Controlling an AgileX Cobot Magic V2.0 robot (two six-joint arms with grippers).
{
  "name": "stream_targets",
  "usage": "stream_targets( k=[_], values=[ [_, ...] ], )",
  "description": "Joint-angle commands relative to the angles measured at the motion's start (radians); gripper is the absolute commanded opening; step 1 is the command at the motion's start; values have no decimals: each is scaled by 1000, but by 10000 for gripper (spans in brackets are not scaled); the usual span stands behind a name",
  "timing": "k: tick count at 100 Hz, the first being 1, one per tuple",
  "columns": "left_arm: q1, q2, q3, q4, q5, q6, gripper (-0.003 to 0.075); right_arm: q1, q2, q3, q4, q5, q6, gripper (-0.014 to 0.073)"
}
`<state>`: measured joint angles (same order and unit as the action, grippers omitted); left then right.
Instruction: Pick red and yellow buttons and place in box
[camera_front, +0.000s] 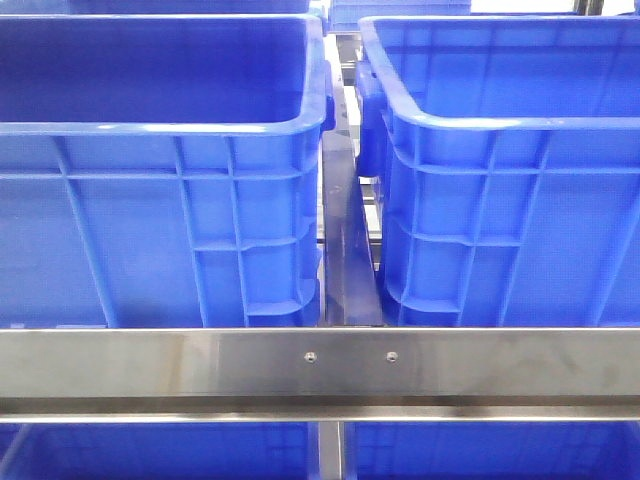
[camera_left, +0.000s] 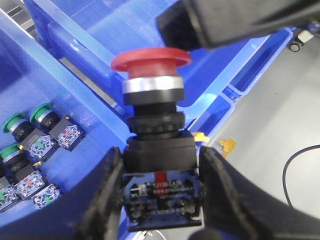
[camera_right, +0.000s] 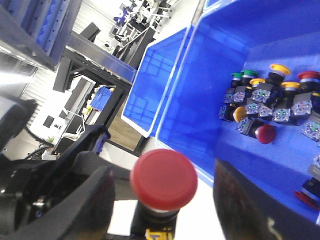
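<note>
A red mushroom-head button (camera_left: 150, 59) with a black body and a contact block stands upright in my left gripper (camera_left: 162, 200), whose fingers press the block from both sides. In the right wrist view the same red button (camera_right: 164, 178) shows cap-on between the fingers of my right gripper (camera_right: 167, 200), which is open with a gap on each side of the cap. A blue box (camera_right: 200, 110) beyond holds several buttons, among them a yellow button (camera_right: 279, 68) and a loose red one (camera_right: 265, 133). The front view shows neither gripper.
Two big blue crates (camera_front: 150, 230) (camera_front: 500, 220) stand behind a steel rail (camera_front: 320, 362). Green-capped buttons (camera_left: 41, 112) lie in a blue bin (camera_left: 75, 90) below the left gripper. An empty blue bin (camera_right: 155, 85) sits beside the filled one. A black cable (camera_left: 295, 165) lies on grey floor.
</note>
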<state>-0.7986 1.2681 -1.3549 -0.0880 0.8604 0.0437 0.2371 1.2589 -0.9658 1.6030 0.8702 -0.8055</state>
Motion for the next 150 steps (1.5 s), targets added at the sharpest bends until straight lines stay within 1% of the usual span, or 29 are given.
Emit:
stream_targets(
  k=[1, 26, 60, 67, 68, 69, 71, 76, 79, 81, 82, 83, 86, 91, 100, 105, 112, 119, 124, 131, 138, 150],
  values=[
    [-8, -23, -30, -8, -62, 0, -19, -1, -7, -37, 68, 40, -17, 460],
    [-8, -23, -30, -8, -62, 0, -19, 4, 31, -59, 74, 95, -17, 460],
    [-8, -23, -30, -8, -62, 0, -19, 84, 62, -100, 70, 74, -25, 456],
    [-8, -23, -30, -8, -62, 0, -19, 90, 71, -105, 72, 76, -25, 395],
    [-8, -23, -30, -8, -62, 0, -19, 90, 71, -105, 71, 76, -25, 364],
    [-8, -23, -30, -8, -62, 0, -19, 91, 71, -105, 71, 74, -25, 364],
    [-8, -23, -30, -8, -62, 0, -19, 91, 71, -105, 71, 74, -25, 316],
    [-8, -23, -30, -8, -62, 0, -19, 91, 71, -105, 71, 76, -25, 237],
    [-8, -23, -30, -8, -62, 0, -19, 91, 71, -105, 71, 76, -25, 171],
    [-8, -23, -30, -8, -62, 0, -19, 91, 71, -105, 71, 76, -25, 146],
    [-8, -23, -30, -8, -62, 0, -19, 91, 71, -105, 71, 76, -25, 112],
    [-8, -23, -30, -8, -62, 0, -19, 91, 71, -105, 71, 76, -25, 112],
    [-8, -23, -30, -8, -62, 0, -19, 91, 71, -105, 71, 76, -25, 65],
    [-8, -23, -30, -8, -62, 0, -19, 91, 71, -105, 71, 76, -25, 29],
    [-8, -23, -30, -8, -62, 0, -15, 91, 71, -105, 70, 76, -25, 32],
    [-8, -23, -30, -8, -62, 0, 8, 91, 71, -105, 69, 76, -25, 32],
    [-8, -23, -30, -8, -62, 0, 85, 91, 71, -105, 64, 76, -25, 32],
    [-8, -23, -30, -8, -62, 0, 196, 91, 71, -105, 62, 76, -25, 32],
    [-8, -23, -30, -8, -62, 0, 295, 91, 71, -105, 62, 76, -25, 32],
    [-8, -23, -30, -8, -62, 0, 398, 91, 71, -105, 61, 76, -25, 32],
    [-8, -23, -30, -8, -62, 0, 445, 91, 71, -105, 59, 73, -31, 32],
    [-8, -23, -30, -8, -62, 0, 442, 91, 71, -105, 56, 62, -35, 32]
  ],
)
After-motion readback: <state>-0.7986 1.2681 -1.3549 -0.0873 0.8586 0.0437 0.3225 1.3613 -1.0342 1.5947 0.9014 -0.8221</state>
